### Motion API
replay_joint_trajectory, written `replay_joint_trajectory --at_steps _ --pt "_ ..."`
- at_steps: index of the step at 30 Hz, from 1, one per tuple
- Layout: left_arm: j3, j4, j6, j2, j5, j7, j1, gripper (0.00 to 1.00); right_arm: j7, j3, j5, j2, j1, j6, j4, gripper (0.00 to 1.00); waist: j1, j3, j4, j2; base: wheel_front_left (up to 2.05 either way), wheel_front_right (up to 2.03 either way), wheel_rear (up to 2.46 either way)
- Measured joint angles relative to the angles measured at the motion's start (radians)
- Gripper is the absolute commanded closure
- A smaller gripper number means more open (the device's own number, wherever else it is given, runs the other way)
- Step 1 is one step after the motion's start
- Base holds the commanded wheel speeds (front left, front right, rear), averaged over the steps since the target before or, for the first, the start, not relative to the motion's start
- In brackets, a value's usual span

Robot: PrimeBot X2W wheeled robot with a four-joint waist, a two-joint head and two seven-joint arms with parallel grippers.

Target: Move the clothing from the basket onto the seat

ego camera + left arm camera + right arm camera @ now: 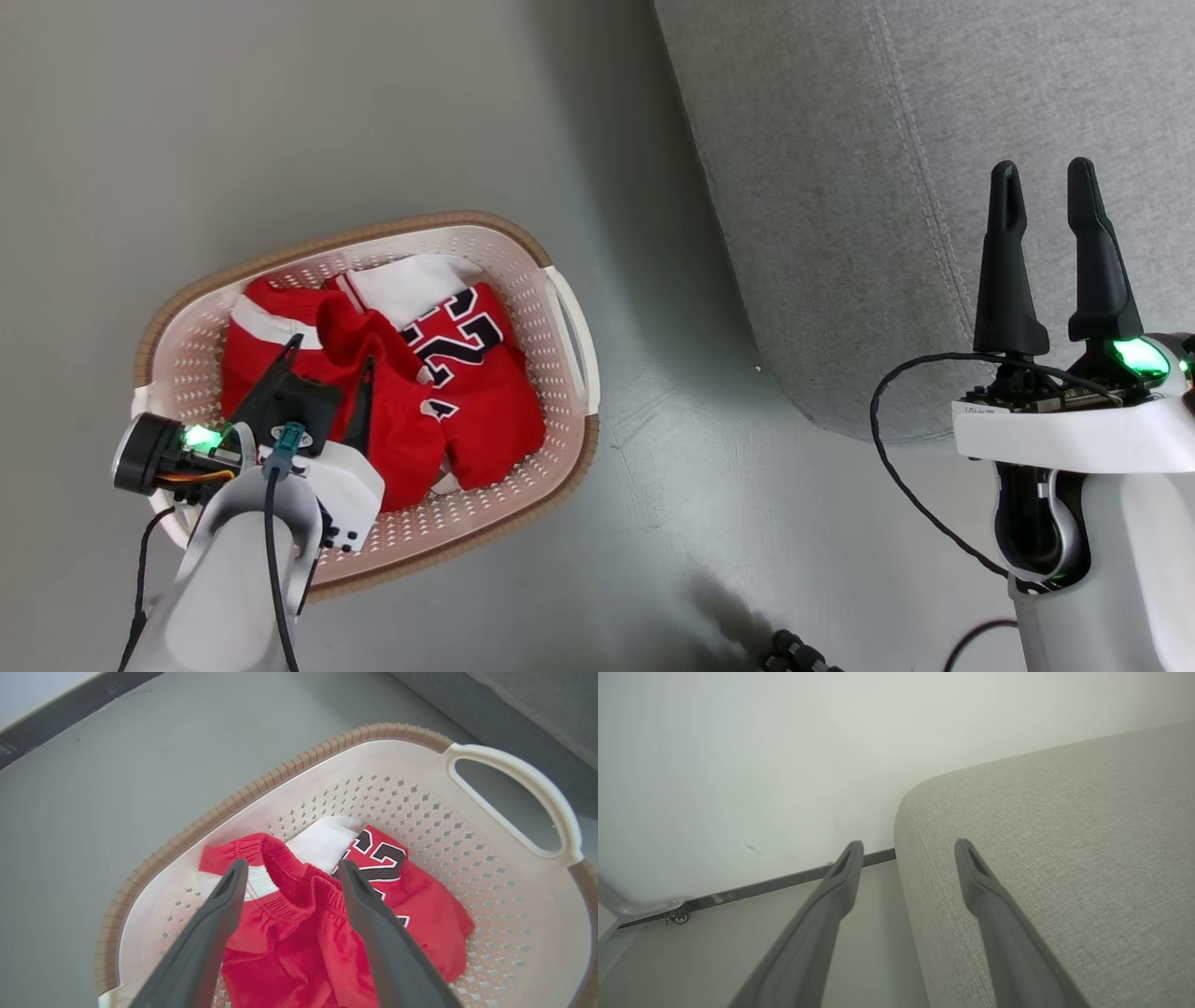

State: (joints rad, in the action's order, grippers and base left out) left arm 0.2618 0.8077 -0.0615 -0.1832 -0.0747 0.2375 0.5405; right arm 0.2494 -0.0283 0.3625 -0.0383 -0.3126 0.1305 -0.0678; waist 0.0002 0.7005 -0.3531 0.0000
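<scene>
Presently: clothing (485, 411), red with white trim, heaped in the basket (439, 224). Shorts (289, 905), elastic waistband bunched into a ridge, lie over the jersey (420, 905), whose black numerals show at the end nearer the handle (514, 779). All the cloth lies within the rim. Perforated wall shows round the heap, widest at the handle end.

Basket: cream, brown rim, standing on the grey floor (280, 112), apart from the seat (840, 187). A strip of open floor runs between the handle and the seat's rounded corner. Open floor lies on the basket's far side too.

Left gripper (334, 347): within the basket's outline, over the heap, fingers spread wide, one on each side of the waistband ridge. Nothing is gripped; whether the tips touch the cloth cannot be told.

Seat: grey woven fabric, rounded edge with a stitched seam. Its end stands near a pale wall (738, 742) with a dark skirting (761, 886).

Right gripper (1042, 166): well apart from the basket, at the seat's edge, fingers wide and empty. In the wrist view one finger lies over floor, the other over fabric. A black cable (896, 467) loops from its wrist.
</scene>
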Motion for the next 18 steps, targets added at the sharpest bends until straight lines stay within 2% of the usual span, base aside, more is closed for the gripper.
replay_joint_trajectory --at_steps 8,11,18 --pt "-0.021 0.044 -0.016 0.001 0.004 -0.034 0.046 0.00 0.000 0.013 0.015 0.000 -0.001 0.000 -0.008 0.00 0.0000 0.026 -0.036 0.0000 0.00 0.00 0.00" --pt "-0.035 0.057 -0.044 0.005 0.009 -0.046 0.065 0.00 0.000 0.022 0.018 0.000 -0.005 0.000 -0.009 0.00 0.0000 0.035 -0.046 0.0000 0.00 0.00 0.00" --pt "-0.076 0.102 -0.138 -0.013 0.007 -0.089 0.100 0.00 0.000 0.035 0.030 0.001 -0.028 0.000 -0.015 0.00 0.0000 0.056 -0.063 0.0000 0.00 0.00 0.00"
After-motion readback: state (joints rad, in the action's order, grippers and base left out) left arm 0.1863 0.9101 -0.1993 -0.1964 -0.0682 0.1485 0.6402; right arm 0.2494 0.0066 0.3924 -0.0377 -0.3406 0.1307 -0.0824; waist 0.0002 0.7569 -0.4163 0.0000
